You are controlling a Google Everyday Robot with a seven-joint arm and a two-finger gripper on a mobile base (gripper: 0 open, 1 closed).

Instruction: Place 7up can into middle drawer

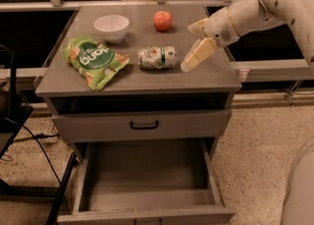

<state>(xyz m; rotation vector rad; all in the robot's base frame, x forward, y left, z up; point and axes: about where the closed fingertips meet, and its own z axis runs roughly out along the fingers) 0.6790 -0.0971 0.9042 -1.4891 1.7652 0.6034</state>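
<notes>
Jaws, seemingly apart, sit beside 7up can (157,57) near tabletop (147,80) edge.

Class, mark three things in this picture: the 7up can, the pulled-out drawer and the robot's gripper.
7up can (157,57): camera view, the middle of its printed side.
middle drawer (147,182): camera view, its bare floor.
gripper (189,46): camera view, between its open fingertips, just beside the can.

Arm (287,0) behind jaws beside 7up can (157,57) is cropped top-right.
</notes>
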